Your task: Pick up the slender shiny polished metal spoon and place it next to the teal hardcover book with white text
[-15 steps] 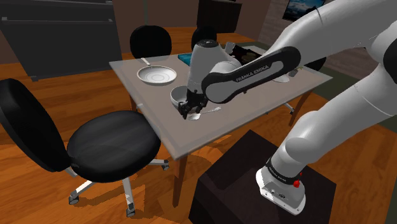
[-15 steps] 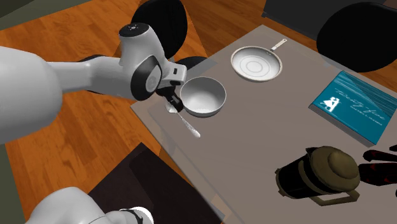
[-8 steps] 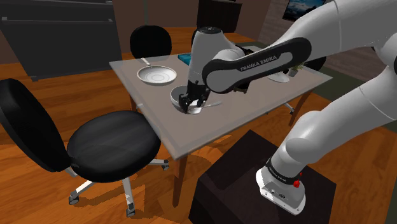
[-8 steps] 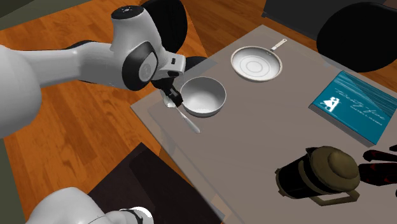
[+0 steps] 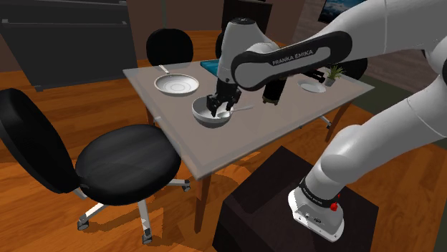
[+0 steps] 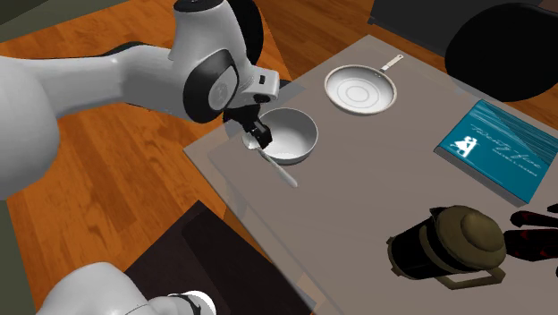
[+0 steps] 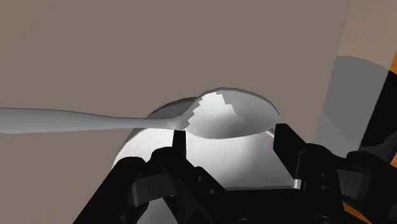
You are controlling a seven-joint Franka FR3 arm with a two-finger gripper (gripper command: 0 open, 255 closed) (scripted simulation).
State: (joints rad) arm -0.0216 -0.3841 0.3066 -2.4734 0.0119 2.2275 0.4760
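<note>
My gripper [image 5: 217, 107] is shut on the bowl end of a slender grey metal spoon [image 5: 237, 110], which hangs clear of the grey table [image 5: 286, 122]. The handle sticks out sideways towards the shoulder view's right. In the second exterior view the gripper [image 6: 255, 133] holds the spoon [image 6: 275, 165] at the near rim of a white bowl [image 6: 293, 136]. In the wrist view the spoon [image 7: 226, 116] sits between the fingers [image 7: 181, 145] of the gripper [image 7: 232, 143], with the white bowl [image 7: 143, 143] below. The teal book [image 6: 496, 148] lies at the table's far side, also seen behind the arm [image 5: 208, 66].
A white pan [image 6: 360, 91] lies beyond the bowl. A dark jug [image 6: 452, 243] stands near the book. A black office chair [image 5: 122, 161] is by the table's edge at the shoulder view's left. The dark stand [image 5: 286, 207] is close to the table.
The gripper has lifted the spoon off the table and carried it up and over the white bowl's rim, away from the shoulder view's camera. The arm has risen.
</note>
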